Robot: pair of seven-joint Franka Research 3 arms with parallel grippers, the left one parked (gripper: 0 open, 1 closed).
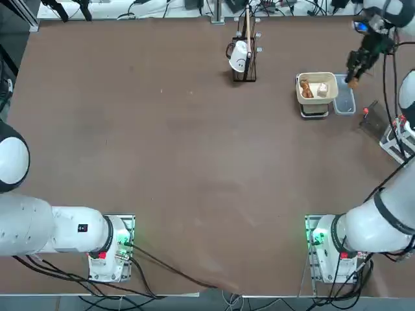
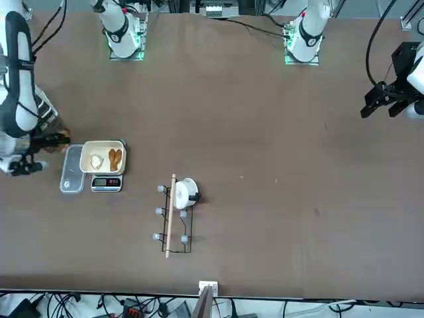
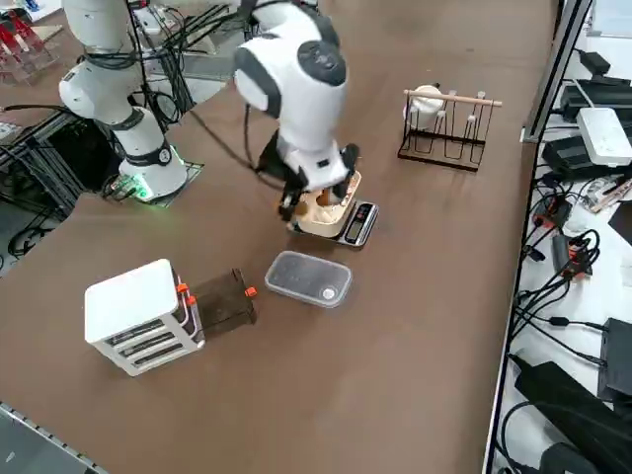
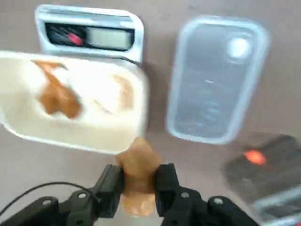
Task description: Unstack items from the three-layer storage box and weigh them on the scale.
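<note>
While blurred in the wrist view, right gripper (image 4: 139, 186) clamped on orange-brown piece (image 4: 138, 176), raised beside scale (image 1: 316, 95), over clear container (image 1: 344, 102). Bowl (image 4: 70, 101) holding brown piece (image 1: 305, 88) and whitish piece (image 1: 321, 89). Storage box (image 3: 140, 316) cut off in top view.

The right arm reaches out long over the table's far right side, wrist bent to point the right gripper (image 4: 139, 188) downward, its two black fingers (image 4: 111, 187) clamped on either side of an orange-brown piece (image 4: 138, 175) held upright between them.
</note>
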